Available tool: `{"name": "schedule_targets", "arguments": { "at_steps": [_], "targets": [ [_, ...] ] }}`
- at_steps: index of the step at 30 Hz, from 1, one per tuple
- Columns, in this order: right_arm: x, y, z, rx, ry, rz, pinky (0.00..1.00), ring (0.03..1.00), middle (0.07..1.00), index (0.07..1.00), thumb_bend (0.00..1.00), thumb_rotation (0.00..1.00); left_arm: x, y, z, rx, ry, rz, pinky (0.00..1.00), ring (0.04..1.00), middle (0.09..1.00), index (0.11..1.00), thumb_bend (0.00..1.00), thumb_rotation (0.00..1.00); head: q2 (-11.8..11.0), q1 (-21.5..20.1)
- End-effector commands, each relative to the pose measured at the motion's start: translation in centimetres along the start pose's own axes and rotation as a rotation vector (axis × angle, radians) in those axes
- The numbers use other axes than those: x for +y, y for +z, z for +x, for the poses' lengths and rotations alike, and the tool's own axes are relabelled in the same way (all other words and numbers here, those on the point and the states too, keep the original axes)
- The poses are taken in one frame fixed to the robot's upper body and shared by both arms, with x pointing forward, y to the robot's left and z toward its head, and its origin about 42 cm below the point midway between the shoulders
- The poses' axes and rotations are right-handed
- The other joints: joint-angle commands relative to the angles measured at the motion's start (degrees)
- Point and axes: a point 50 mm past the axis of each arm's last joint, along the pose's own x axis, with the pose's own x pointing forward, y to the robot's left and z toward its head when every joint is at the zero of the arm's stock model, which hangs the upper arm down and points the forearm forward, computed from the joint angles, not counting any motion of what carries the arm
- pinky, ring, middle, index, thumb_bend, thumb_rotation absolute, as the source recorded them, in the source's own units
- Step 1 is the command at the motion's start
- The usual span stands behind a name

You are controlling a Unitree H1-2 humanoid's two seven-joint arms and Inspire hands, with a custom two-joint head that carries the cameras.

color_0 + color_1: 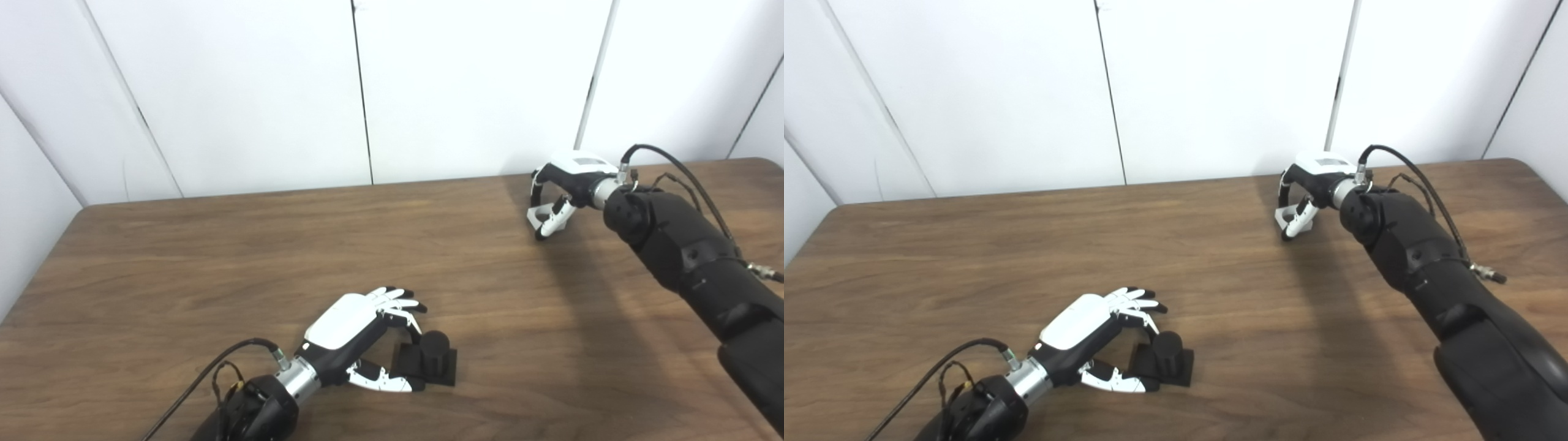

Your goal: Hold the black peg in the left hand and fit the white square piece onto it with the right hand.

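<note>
The peg [434,352] stands upright on its square black base on the table [184,275], low in the view at about 6 o'clock from the table's middle. The left hand [361,334] lies just beside it, at the peg's 9 o'clock, palm down with its white back showing. Its fingers [401,303] are spread and reach over toward the peg's 11 o'clock side, while the thumb [386,383] stretches along the base's near edge at about 7 o'clock; the thumb tip looks to touch the base, but the hand is not closed around the peg. Well apart from this, near the table's far edge at about 2 o'clock, the right hand [1304,190] is curled downward, its fingers and thumb pinching the white piece [1287,215]. The piece sits just under the hand, at its 7 o'clock, low over the table top; whether it touches the wood cannot be told. The piece is largely covered by the fingers, so its shape is hard to read. The right arm [1427,269] runs back to 5 o'clock.
</note>
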Motion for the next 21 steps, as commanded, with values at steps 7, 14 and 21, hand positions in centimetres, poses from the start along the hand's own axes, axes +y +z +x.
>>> {"name": "schedule_targets", "arguments": {
  "at_steps": [7,14,21],
  "targets": [
    [-3.4,-0.2,-0.5,-0.047,-0.112,-0.006,0.86,0.952,0.885,0.491,0.52,0.15,-0.1,0.2,0.2,-0.001,-0.036,0.026,0.95,0.933,0.856,0.547,0.55,0.40,0.11,-0.06],
    [-4.0,0.3,-1.6,-0.107,-0.156,0.000,0.86,0.961,0.891,0.491,0.52,0.14,-0.2,0.3,0.5,0.000,-0.045,0.026,0.95,0.935,0.856,0.550,0.55,0.43,-0.05,-0.24],
    [-4.6,1.3,-3.9,-0.194,-0.203,0.011,0.90,0.973,0.890,0.490,0.52,0.15,-0.6,0.3,0.6,-0.008,-0.029,0.013,0.94,0.924,0.846,0.535,0.55,0.40,-0.11,-0.24]
  ]
}}
